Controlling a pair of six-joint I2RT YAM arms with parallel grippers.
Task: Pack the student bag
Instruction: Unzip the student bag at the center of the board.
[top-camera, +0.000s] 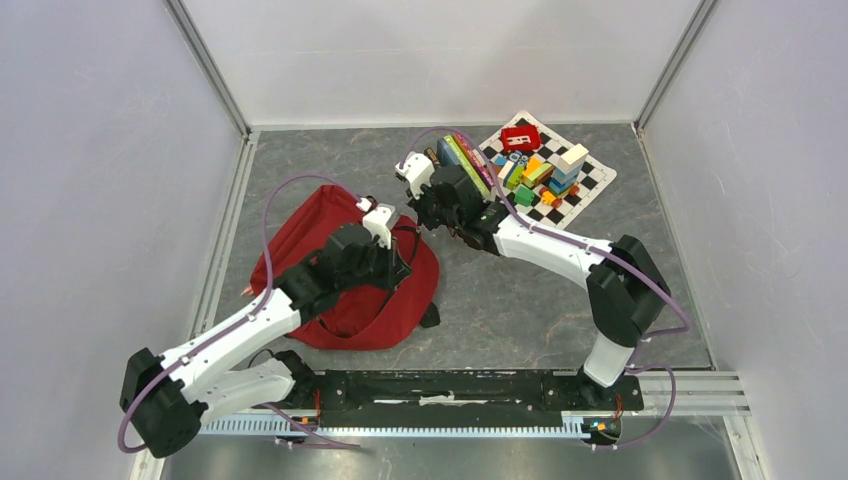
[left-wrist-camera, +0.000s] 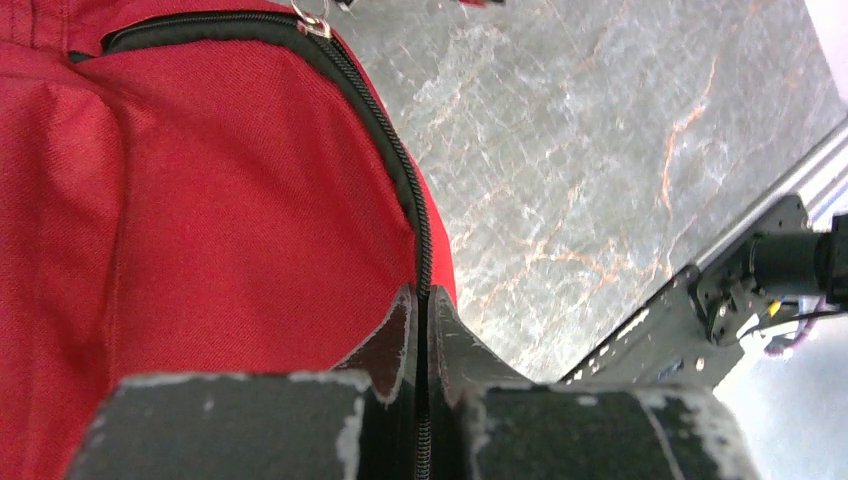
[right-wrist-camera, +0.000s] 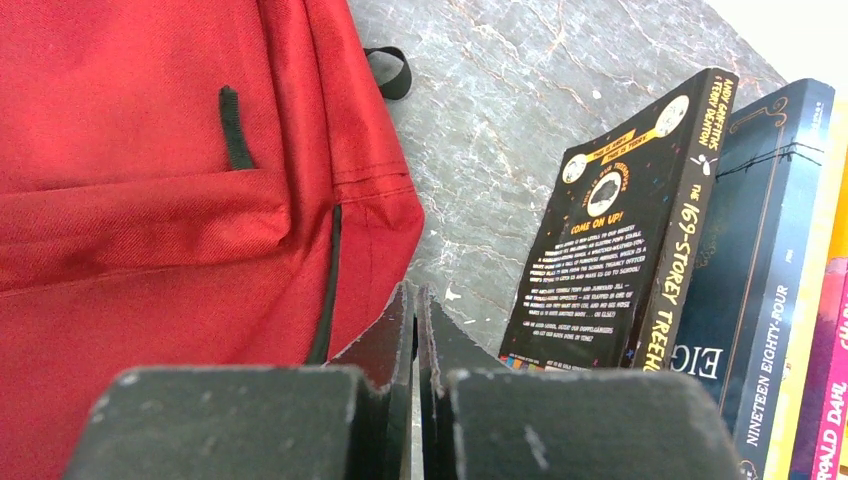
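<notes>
The student bag (top-camera: 305, 215) is a dark-red backpack lying flat on the grey table, left of centre. My left gripper (top-camera: 403, 267) sits over its right edge. In the left wrist view the left gripper (left-wrist-camera: 422, 295) is shut on the bag's (left-wrist-camera: 200, 200) black zipper (left-wrist-camera: 400, 170), which runs between the jaws. My right gripper (top-camera: 432, 212) hovers just beyond the bag's upper right corner. In the right wrist view the right gripper (right-wrist-camera: 416, 290) is shut with nothing in it, between the bag (right-wrist-camera: 150, 200) and a row of books (right-wrist-camera: 620, 230).
Several books (top-camera: 465, 155) stand spine-up at the back centre. Beside them a checkered mat (top-camera: 590, 185) carries coloured toy blocks (top-camera: 540, 175) and a red toy block (top-camera: 520, 137). A metal rail (left-wrist-camera: 700, 290) borders the table.
</notes>
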